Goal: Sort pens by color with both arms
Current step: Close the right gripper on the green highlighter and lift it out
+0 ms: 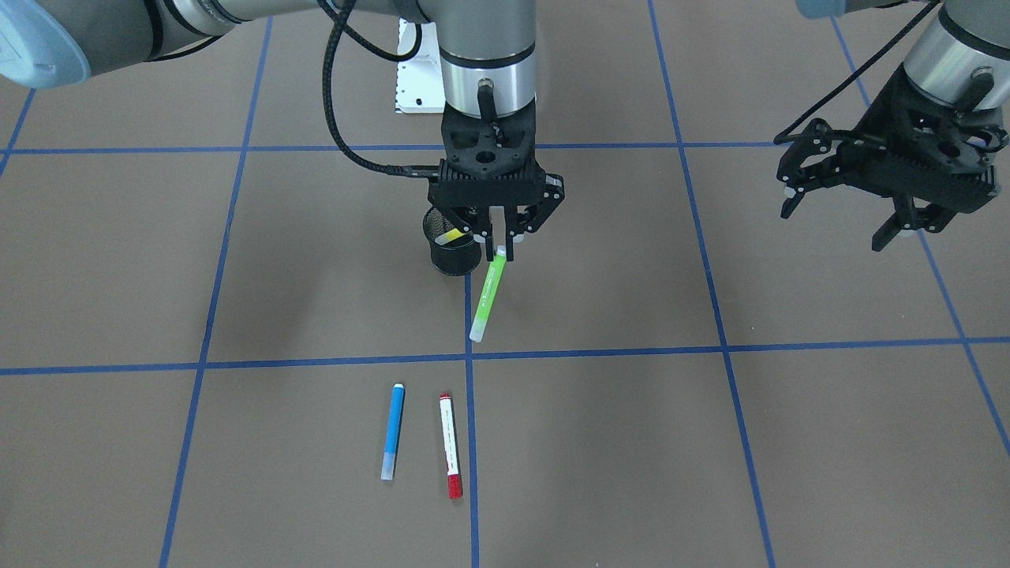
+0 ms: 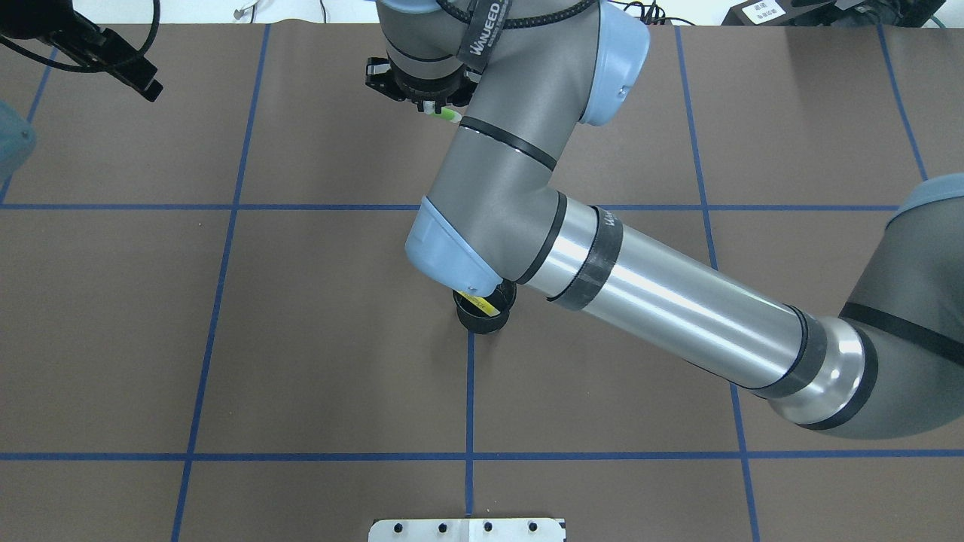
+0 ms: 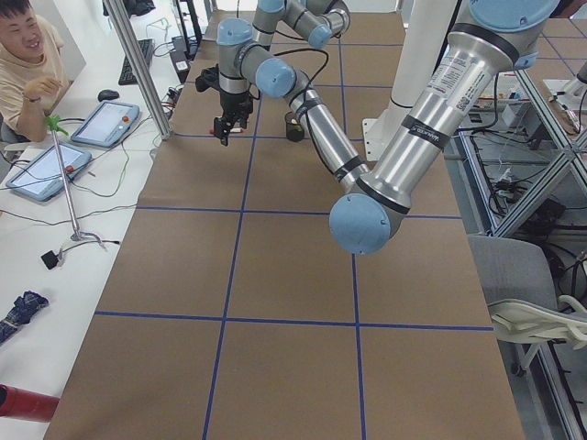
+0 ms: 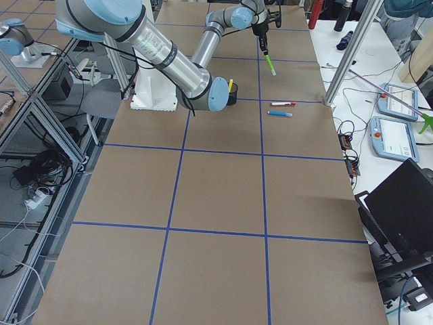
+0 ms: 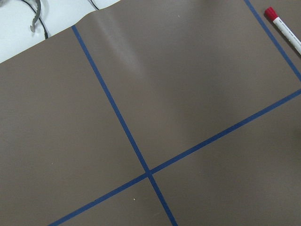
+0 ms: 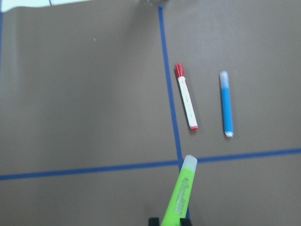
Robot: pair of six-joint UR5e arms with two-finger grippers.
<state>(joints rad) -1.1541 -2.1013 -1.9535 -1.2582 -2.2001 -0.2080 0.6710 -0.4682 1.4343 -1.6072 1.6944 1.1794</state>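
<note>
On the brown table mat (image 1: 118, 260), ruled into squares by blue tape lines (image 1: 600, 353), two markers lie in the lower middle of the front-facing view, left of the vertical tape line. The blue marker (image 1: 393, 431) is furthest left, nearly upright in the picture with its pale cap toward the bottom edge. Just beside it on the right, not touching and roughly parallel, lies the red-capped white marker (image 1: 450, 446), its longer red cap at the bottom end. Above them, near the frame's centre, the black mesh cup (image 1: 456, 254) stands on the mat with the yellow marker (image 1: 452, 236) leaning inside it, its top showing over the rim. Immediately right of the cup the right gripper (image 1: 500, 246) points straight down from its grey arm, fingers clamped on the top end of the light green marker (image 1: 489, 296). That marker hangs slanted down and slightly leftward with its pale cap lowest, ending just above the horizontal tape line in the picture. The right wrist view looks along its barrel to the mat below, where the red-capped and blue markers lie beyond the cap. The white base stand (image 1: 418, 79) shows behind this arm at the top edge. At the far upper right the left gripper (image 1: 838, 222) hangs tilted over the mat, fingers spread wide and holding nothing, well apart from every marker. Its wrist view catches a red cap end of the white marker in the upper right corner.
</note>
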